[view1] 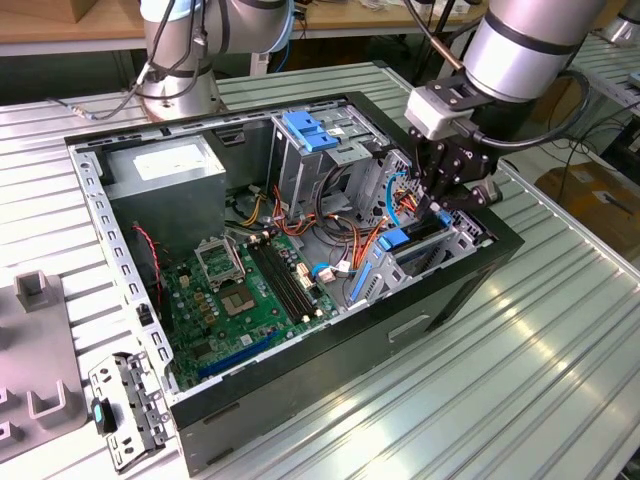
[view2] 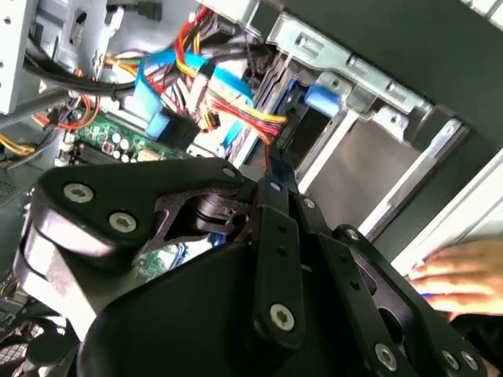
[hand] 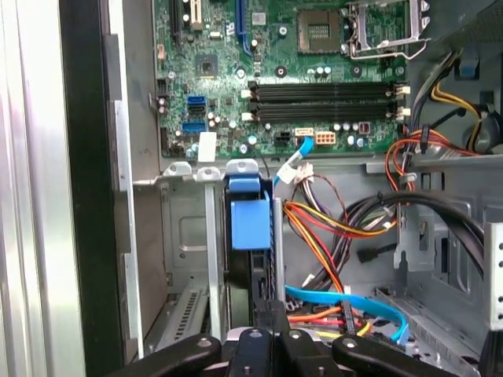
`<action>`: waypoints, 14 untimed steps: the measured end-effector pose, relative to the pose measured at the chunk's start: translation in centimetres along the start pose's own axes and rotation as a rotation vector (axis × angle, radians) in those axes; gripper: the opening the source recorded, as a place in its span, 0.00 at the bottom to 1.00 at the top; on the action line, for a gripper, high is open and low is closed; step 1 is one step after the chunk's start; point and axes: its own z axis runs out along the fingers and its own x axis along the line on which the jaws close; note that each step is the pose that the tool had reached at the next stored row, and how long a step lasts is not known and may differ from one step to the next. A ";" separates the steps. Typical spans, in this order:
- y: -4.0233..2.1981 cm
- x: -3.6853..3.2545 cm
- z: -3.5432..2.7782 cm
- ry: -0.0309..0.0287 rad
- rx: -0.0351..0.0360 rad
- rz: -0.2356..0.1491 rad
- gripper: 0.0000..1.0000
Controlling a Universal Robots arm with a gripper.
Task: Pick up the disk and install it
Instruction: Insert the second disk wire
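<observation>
Blue plastic rails are marking out the disk point(view1: 400, 243), which is sitting on edge in the drive bay at the corner of the open computer case point(view1: 420, 320) towards the exterior view's right. In the first wrist view the disk point(hand: 250, 224) is showing as a narrow dark slab with a blue cap, standing between the bay's grey metal walls.

The end effector point(view1: 440, 205) is hanging directly over that bay, reaching down from the silver arm. In the first wrist view the end effector point(hand: 271, 326) is lining up with the disk's near edge. In the second wrist view its black linkages point(view2: 271, 169) are converging to a point, so the fingers are drawn together. Whether they are pinching the disk's edge or only touching it, I cannot tell.

Red, orange and yellow cables point(hand: 330, 228) are looping just beside the bay, and a light blue ribbon cable is crossing beneath them. The green motherboard point(view1: 250, 290) is lying flat on the case floor, with a grey power-supply box point(view1: 165, 165) at the far corner. A metal cage with a blue tab point(view1: 310, 130) is standing between the two.

The case is resting on a ribbed metal surface point(view1: 520, 380). A person's hand point(view2: 464, 267) is resting outside the case wall in the second wrist view.
</observation>
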 end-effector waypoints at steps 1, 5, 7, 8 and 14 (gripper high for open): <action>0.00 0.00 0.00 0.0000 0.0000 0.000 0.11; -0.06 -0.10 -1.43 -0.0001 0.0000 0.000 0.11; -0.13 -0.25 -2.47 0.0025 0.0000 0.000 0.11; -0.16 -0.33 -2.60 0.0053 0.0000 -0.001 0.11; -0.45 -2.52 -2.58 0.0941 -0.0177 -0.004 0.11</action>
